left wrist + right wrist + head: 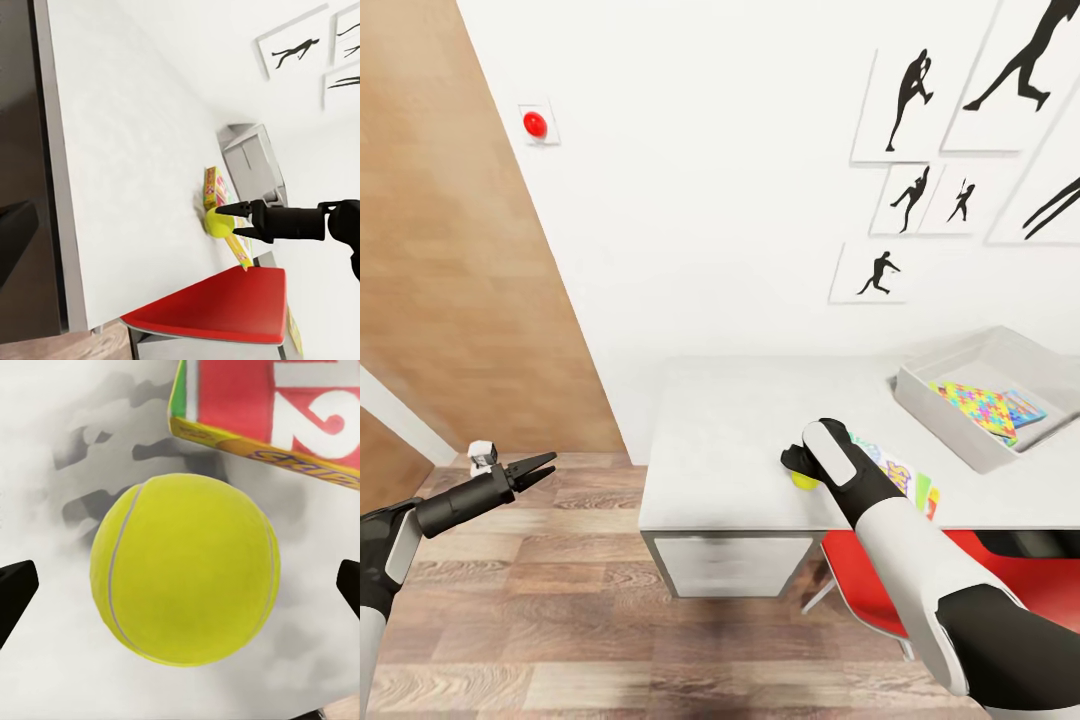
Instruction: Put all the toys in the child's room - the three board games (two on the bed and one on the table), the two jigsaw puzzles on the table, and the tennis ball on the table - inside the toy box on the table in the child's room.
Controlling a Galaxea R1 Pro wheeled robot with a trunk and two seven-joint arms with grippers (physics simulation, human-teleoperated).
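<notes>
With my right gripper (180, 585) spread wide around the tennis ball (186, 568) on the desk (730, 430), I should lower squarely and pinch across its middle, clear of the board game (277, 412).

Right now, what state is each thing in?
Tennis ball: on the table, between the open right pincer fingers, not yet gripped.
Skip-Bo carton: flat on the table beside the ball.
Toy box: holds a jigsaw puzzle.
Left pincer: open, empty, over the floor.
</notes>
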